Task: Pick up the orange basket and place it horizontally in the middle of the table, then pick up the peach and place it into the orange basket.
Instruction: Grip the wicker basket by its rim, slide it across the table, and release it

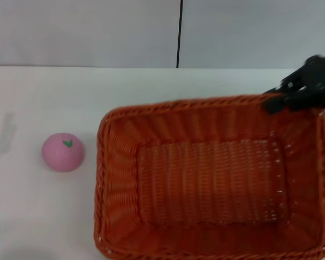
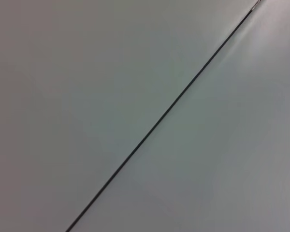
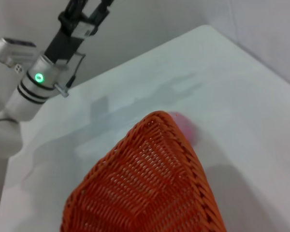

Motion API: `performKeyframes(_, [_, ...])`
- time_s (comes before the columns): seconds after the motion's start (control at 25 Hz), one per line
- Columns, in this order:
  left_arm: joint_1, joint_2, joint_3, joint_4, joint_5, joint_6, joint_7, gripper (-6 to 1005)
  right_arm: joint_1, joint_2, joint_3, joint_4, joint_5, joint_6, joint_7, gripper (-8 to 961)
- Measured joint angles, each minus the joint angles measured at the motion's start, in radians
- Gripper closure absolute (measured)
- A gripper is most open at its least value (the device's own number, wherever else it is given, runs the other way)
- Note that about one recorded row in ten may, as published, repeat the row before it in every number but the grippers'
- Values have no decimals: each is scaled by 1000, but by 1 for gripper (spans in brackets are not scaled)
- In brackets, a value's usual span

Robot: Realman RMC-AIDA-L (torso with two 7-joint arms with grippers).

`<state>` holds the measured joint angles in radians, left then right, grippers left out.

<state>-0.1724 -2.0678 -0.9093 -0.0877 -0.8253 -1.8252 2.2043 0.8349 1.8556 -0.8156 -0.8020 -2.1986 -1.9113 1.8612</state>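
Observation:
The orange basket point(image 1: 211, 184) fills the middle and right of the head view, long side running left to right, open side up. My right gripper point(image 1: 275, 101) is at the basket's far right corner, shut on the braided rim. In the right wrist view the basket point(image 3: 145, 193) sits close under the camera. The pink peach point(image 1: 63, 152) rests on the white table point(image 1: 38, 216) left of the basket, apart from it; its edge point(image 3: 185, 126) peeks out behind the basket's corner. My left gripper point(image 3: 89, 12) is held high beyond the table's edge.
The table's far edge meets a pale wall with a dark vertical seam point(image 1: 179, 32). The left arm point(image 3: 36, 79) with a green light stands off the table's side. The left wrist view shows only the wall and its seam point(image 2: 159, 121).

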Motion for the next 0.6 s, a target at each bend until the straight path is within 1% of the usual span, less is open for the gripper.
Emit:
performKeyframes(0.12, [4, -1, 5, -3, 0, 0, 0, 294, 26, 20, -7, 58, -42, 43, -36, 716])
performKeyframes(0.2, [6, -1, 5, -3, 0, 0, 0, 295, 49, 30, -15, 106, -69, 76, -50, 711])
performKeyframes(0.36, [6, -1, 5, -3, 0, 0, 0, 297, 62, 32, -26, 135, -75, 112, -47, 702])
performKeyframes(0.52, [9, -2, 17, -3, 0, 0, -11, 299, 61, 37, -23, 135, -75, 155, -44, 693])
performKeyframes(0.6, [8, -2, 18, -3, 0, 1, -11, 300, 53, 38, -14, 128, -68, 179, -45, 658])
